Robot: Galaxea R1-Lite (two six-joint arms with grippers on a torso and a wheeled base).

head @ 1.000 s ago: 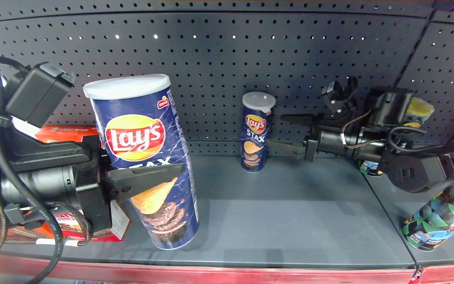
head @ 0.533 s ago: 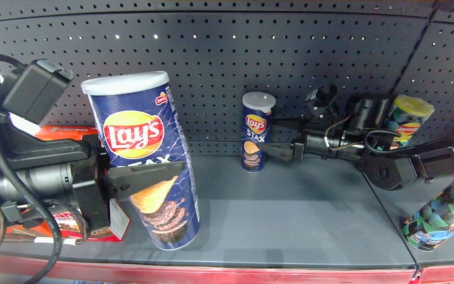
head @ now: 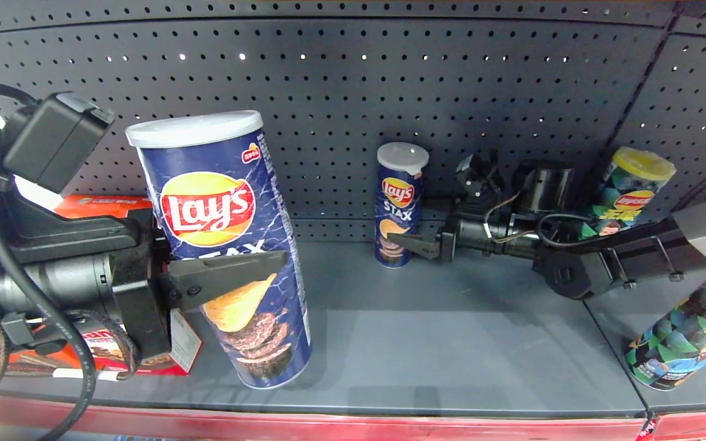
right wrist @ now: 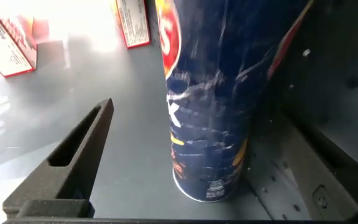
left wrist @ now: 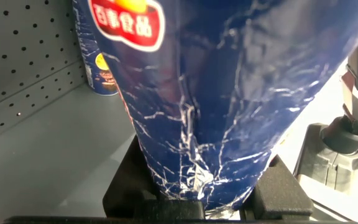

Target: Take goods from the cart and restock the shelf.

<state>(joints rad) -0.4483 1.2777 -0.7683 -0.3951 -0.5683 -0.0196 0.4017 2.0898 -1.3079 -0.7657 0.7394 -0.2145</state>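
Grey shelf (head: 451,343) with red front lip (head: 328,425), seen from the front.

Near front edge, left side: big blue chip can (head: 212,202), white lid, yellow-red logo, chip and chocolate-slab picture low on the label. It is tilted, top leaning toward the left. Its lower end is at the shelf by the front edge; contact unclear. Left gripper (head: 249,263) is clamped across the can's middle, one finger in front of the label.

Red-orange boxes (head: 102,207) sit at far left behind that arm. A patterned can (head: 684,340) leans at the right front.

Farther back, mid-shelf: second blue chip can (head: 397,202), same design, upright, just in front of the back wall. Right gripper (head: 411,220) is spread wide with this can between its fingers, one finger clearly apart from it.

Yellow-lidded patterned can (head: 632,184) stands behind the right arm. Dark pegboard wall (head: 390,92) closes the back.
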